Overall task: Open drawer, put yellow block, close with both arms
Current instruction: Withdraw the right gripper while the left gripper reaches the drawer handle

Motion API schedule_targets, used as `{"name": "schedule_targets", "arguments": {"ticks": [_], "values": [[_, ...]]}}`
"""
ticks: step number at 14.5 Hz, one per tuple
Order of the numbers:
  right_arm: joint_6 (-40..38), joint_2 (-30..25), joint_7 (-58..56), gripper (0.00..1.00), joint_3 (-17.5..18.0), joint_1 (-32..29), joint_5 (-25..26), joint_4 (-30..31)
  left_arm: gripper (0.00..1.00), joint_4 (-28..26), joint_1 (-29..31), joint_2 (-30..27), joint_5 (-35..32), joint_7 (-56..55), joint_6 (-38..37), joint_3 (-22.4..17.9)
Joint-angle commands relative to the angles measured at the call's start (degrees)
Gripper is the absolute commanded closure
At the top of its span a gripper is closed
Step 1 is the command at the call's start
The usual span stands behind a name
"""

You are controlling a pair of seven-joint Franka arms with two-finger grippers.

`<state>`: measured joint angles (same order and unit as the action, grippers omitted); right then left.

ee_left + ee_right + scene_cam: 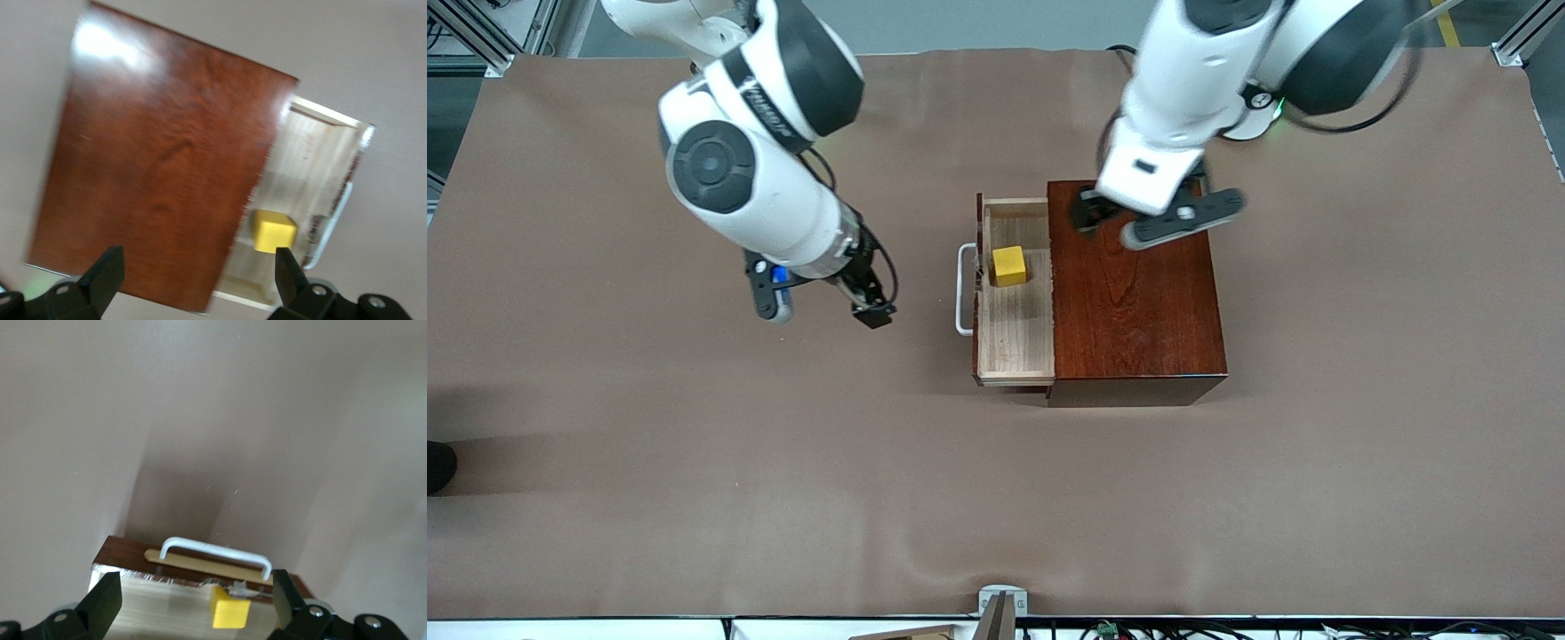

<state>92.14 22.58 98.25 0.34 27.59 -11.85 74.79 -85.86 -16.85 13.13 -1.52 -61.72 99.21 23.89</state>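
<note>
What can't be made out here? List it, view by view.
- Front view: the left gripper over the box is mostly covered by its own wrist; the part of the drawer inside the box is hidden.
- Left wrist view: motion blur smears the box's grain; the handle is partly hidden.
- Right wrist view: the frame's edge cuts off most of the drawer; the right gripper is open.

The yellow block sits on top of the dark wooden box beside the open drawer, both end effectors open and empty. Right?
Not quite. The yellow block lies inside the open drawer, near the handle, not on the box, as the front view shows. The rest holds: the left end effector and the right end effector are both open and empty.
</note>
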Motion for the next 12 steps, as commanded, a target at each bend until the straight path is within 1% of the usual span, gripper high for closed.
{"name": "schedule_targets", "arguments": {"ticks": [1, 3, 5, 7, 9, 11, 12], "values": [[-5.64, -0.61, -8.31, 0.0, 0.89, -2.72, 0.86, -2.62, 0.0, 6.21, -4.67, 7.24, -2.25, -9.25, 2.37, -0.16], [-6.97, -1.05, -13.94, 0.0, 0.89, -4.38, 1.13, -3.07, 0.0, 8.67, -8.79, 11.37, -4.45, -16.9, 6.67, -0.6], [-7.41, -2.63, -18.51, 0.0, 0.89, -7.02, 0.87, -3.07, 0.0, 11.4, -12.32, 15.68, -6.9, -24.2, 11.24, -0.95], [-8.72, -3.51, -24.22, 0.0, 0.98, -8.87, 0.86, -3.07, 0.0, 12.9, -15.92, 18.67, -9.54, -30.45, 16.25, -2.09], [-9.87, -4.65, -28.8, 0.0, 0.89, -10.18, 0.95, -3.07, 0.0, 14.04, -20.57, 21.22, -9.73, -35.9, 21.35, -5.68], [-10.14, -5.97, -34.94, 0.0, 0.98, -12.47, 0.78, -3.07, 0.0, 15.8, -27.06, 24.21, -9.73, -39.78, 24.79, -11.91], [-11.18, -6.76, -37.67, 0.0, 1.06, -13.26, 0.69, -3.07, 0.0, 16.85, -31.1, 25.79, -9.64, -41.45, 26.11, -15.68]]}}
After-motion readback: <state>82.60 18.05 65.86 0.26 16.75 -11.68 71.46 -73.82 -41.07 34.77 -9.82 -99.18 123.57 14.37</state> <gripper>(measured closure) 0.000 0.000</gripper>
